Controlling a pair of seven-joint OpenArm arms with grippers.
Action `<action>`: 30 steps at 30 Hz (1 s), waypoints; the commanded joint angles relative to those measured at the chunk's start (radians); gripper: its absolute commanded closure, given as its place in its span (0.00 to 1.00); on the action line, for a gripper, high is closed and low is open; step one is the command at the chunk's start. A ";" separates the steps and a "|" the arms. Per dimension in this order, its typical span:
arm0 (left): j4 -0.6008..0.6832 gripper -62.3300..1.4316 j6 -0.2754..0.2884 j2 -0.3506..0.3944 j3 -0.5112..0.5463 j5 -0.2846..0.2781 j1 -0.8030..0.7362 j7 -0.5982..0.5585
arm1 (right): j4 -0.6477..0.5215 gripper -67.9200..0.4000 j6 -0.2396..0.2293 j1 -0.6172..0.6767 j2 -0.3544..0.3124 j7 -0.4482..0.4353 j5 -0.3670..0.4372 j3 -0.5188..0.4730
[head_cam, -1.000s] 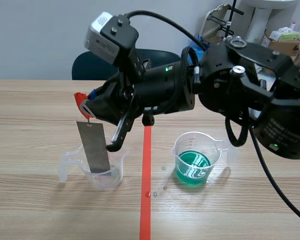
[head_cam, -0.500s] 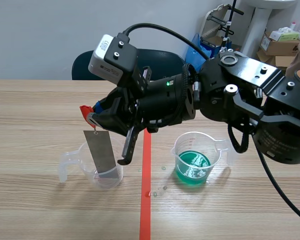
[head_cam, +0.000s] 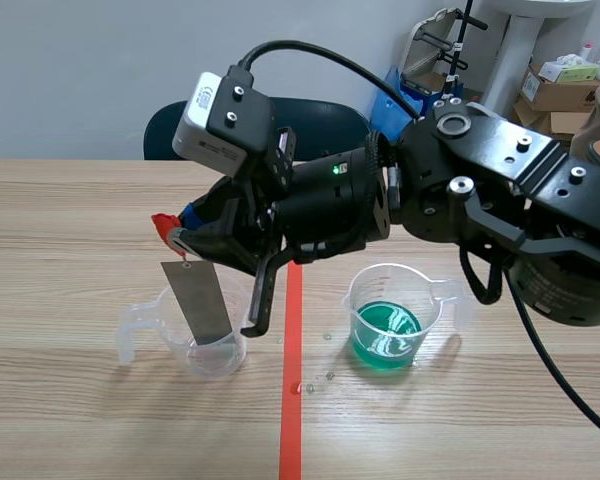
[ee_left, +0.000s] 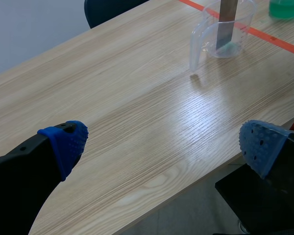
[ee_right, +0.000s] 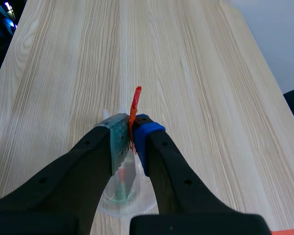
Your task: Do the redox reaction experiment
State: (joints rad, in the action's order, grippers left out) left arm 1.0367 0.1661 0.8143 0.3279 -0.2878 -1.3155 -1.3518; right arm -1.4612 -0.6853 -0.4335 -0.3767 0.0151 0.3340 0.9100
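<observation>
While the right arm comes in from the desk's (head_cam: 80, 230) right side and lies across the orange-red tape line (head_cam: 292, 400), its right claw (head_cam: 183, 235) is pinched shut on a small red clip (head_cam: 163, 225). A grey metal strip (head_cam: 202, 300) hangs tilted from that clip, its lower end inside a clear beaker (head_cam: 140, 325) toward the desk's near edge. A second beaker (head_cam: 420, 295) holding green liquid (head_cam: 385, 335) stands on the other side of the tape, apart from the first. From the left wrist, the left claw (ee_left: 164, 144) is spread wide and holds nothing, its blue pads (ee_left: 66, 142) over the desk's edge, and the clear beaker (ee_left: 198, 36) with the strip (ee_left: 228, 14) stands well ahead. From the right wrist, the right claw's (ee_right: 131, 137) fingers clamp the red clip (ee_right: 135, 103), with the clear beaker (ee_right: 125, 196) directly under them.
</observation>
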 commanded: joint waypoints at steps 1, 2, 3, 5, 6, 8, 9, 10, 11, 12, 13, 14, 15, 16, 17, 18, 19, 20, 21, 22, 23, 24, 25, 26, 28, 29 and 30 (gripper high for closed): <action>0.010 0.00 0.001 -0.016 0.005 -0.007 -0.001 -0.021 | -0.018 0.98 0.003 -0.016 0.003 -0.026 -0.008 -0.013; 0.010 0.00 0.001 -0.016 0.005 -0.007 -0.001 -0.021 | -0.018 0.98 0.003 -0.016 0.003 -0.026 -0.013 -0.013; 0.010 0.00 0.001 -0.016 0.005 -0.007 -0.001 -0.021 | -0.018 0.98 0.003 -0.015 0.003 -0.026 -0.017 -0.013; 0.010 0.00 0.001 -0.016 0.005 -0.007 -0.001 -0.021 | -0.018 0.98 0.003 -0.015 0.003 -0.021 -0.018 -0.013; 0.010 0.00 0.001 -0.016 0.005 -0.007 -0.001 -0.021 | -0.018 0.98 0.003 -0.015 0.003 -0.022 -0.023 -0.013; 0.010 0.00 0.001 -0.016 0.005 -0.007 -0.001 -0.021 | -0.018 0.96 0.003 -0.015 0.003 -0.023 -0.039 -0.013; 0.010 0.00 0.001 -0.016 0.005 -0.007 -0.001 -0.021 | -0.018 0.92 0.003 -0.015 0.003 -0.023 -0.040 -0.013; 0.010 0.00 0.001 -0.016 0.005 -0.007 -0.001 -0.021 | -0.018 0.89 0.003 -0.015 0.003 -0.023 -0.040 -0.013; 0.010 0.00 0.001 -0.016 0.005 -0.007 -0.001 -0.021 | -0.018 0.85 0.003 -0.015 0.003 -0.023 -0.040 -0.013; 0.010 0.00 0.001 -0.016 0.005 -0.007 -0.001 -0.021 | -0.018 0.81 -0.002 -0.015 0.003 -0.023 -0.040 -0.013; 0.010 0.00 0.001 -0.016 0.005 -0.007 -0.001 -0.021 | -0.018 0.77 -0.017 -0.015 0.003 -0.023 -0.040 -0.013; 0.010 0.00 0.001 -0.016 0.005 -0.007 -0.001 -0.021 | -0.018 0.72 -0.031 -0.015 0.003 -0.023 -0.040 -0.013; 0.010 0.00 0.001 -0.016 0.005 -0.007 -0.001 -0.021 | -0.018 0.66 -0.052 -0.015 0.003 -0.023 -0.040 -0.013; 0.010 0.00 0.001 -0.016 0.005 -0.007 -0.001 -0.021 | -0.018 0.58 -0.060 -0.015 0.003 -0.023 -0.040 -0.013; 0.010 0.00 0.001 -0.016 0.005 -0.007 -0.001 -0.021 | -0.018 0.49 -0.060 -0.015 0.003 -0.022 -0.040 -0.013; 0.010 0.00 0.001 -0.016 0.005 -0.007 -0.001 -0.021 | -0.018 0.40 -0.060 -0.013 0.003 -0.022 -0.039 -0.012; 0.010 0.00 0.001 -0.016 0.005 -0.007 -0.001 -0.021 | -0.018 0.33 -0.060 -0.012 0.003 -0.023 -0.039 -0.012; 0.010 0.00 0.001 -0.016 0.005 -0.006 -0.001 -0.021 | -0.018 0.29 -0.060 -0.011 0.003 -0.023 -0.039 -0.012; 0.010 0.00 0.001 -0.016 0.005 -0.006 -0.001 -0.021 | -0.018 0.26 -0.060 -0.010 0.003 -0.027 -0.039 -0.012; 0.010 0.00 0.001 -0.016 0.005 -0.006 -0.001 -0.021 | -0.018 0.23 -0.060 -0.010 0.003 -0.030 -0.039 -0.012; 0.010 0.00 0.001 -0.016 0.005 -0.006 -0.001 -0.021 | -0.018 0.20 -0.060 -0.010 0.003 -0.029 -0.039 -0.012; 0.010 0.00 0.001 -0.016 0.005 -0.006 -0.001 -0.021 | -0.018 0.19 -0.060 -0.010 0.003 -0.026 -0.039 -0.012; 0.010 0.00 0.001 -0.016 0.005 -0.006 -0.001 -0.021 | -0.018 0.18 -0.060 -0.010 0.003 -0.021 -0.039 -0.012; 0.010 0.00 0.001 -0.016 0.005 -0.006 -0.001 -0.021 | -0.018 0.17 -0.060 -0.010 0.003 -0.015 -0.040 -0.012; 0.010 0.00 0.001 -0.016 0.005 -0.006 -0.001 -0.021 | -0.018 0.15 -0.060 -0.010 0.003 -0.012 -0.039 -0.012; 0.010 0.00 0.001 -0.016 0.005 -0.006 -0.001 -0.021 | -0.018 0.10 -0.060 -0.010 0.003 -0.014 -0.039 -0.012; 0.010 0.00 0.001 -0.016 0.005 -0.006 -0.001 -0.021 | -0.018 0.05 -0.060 -0.010 0.004 -0.015 -0.033 -0.012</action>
State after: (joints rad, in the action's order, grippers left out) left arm 1.0367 0.1661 0.8143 0.3279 -0.2878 -1.3155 -1.3518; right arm -1.4612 -0.7399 -0.4316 -0.3767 0.0120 0.2810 0.9100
